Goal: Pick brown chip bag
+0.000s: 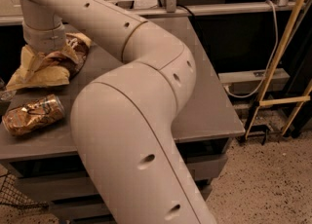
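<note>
- The brown chip bag (51,67) is lying crumpled on the grey table (204,106), just behind the gold can (32,115).
- Its long axis is running diagonally, with one pale end pointing near-left towards the can and the other far-right.
- The gripper (46,47) is pressing down on the bag's middle, above and behind the can; it is mostly spread; whether it is closing cannot be told.

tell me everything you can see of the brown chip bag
The brown chip bag looks like crinkly foil, pale yellow-tan at the ends and dark brown with white marks in the middle. It lies crumpled at the far left of the grey table. The gripper is right over its middle and covers part of it; any contact between them is hidden. A gold can lies just in front of the bag, apart from it.
</note>
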Controlling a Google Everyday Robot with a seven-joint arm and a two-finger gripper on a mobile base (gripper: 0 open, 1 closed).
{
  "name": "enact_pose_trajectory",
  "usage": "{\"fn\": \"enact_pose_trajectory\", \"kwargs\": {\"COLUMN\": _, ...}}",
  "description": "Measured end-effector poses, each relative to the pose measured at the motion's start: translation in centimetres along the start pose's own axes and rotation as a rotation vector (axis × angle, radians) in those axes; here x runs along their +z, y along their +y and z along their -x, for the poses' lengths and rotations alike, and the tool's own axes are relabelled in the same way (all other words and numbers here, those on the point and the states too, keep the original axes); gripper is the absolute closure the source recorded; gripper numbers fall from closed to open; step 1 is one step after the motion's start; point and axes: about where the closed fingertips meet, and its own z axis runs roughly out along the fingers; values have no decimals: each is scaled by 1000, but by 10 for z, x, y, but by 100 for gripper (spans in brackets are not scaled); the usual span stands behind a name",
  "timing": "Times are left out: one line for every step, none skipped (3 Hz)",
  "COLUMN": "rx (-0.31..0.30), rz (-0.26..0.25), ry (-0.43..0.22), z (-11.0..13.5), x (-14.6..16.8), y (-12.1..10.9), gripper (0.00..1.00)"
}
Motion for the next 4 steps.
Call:
{"fn": "enact_pose_trajectory", "kwargs": {"rx": 5, "rz": -13, "ry": -24, "z": 1, "x": -9, "y": -3, "gripper": 46}}
{"fn": "enact_pose_trajectory", "kwargs": {"rx": -2, "rz": -21, "ry": -67, "z": -3, "x": -28, "y": -3, "gripper": 69}}
{"fn": "enact_pose_trajectory", "kwargs": {"rx": -57, "rz": 20, "ry": -176, "z": -13, "x": -62, "y": 0, "gripper": 93}}
{"fn": "enact_pose_trajectory", "kwargs": {"rx": -106, "rz": 29, "ry": -299, "z": -18, "x": -95, "y": 3, "gripper": 100}}
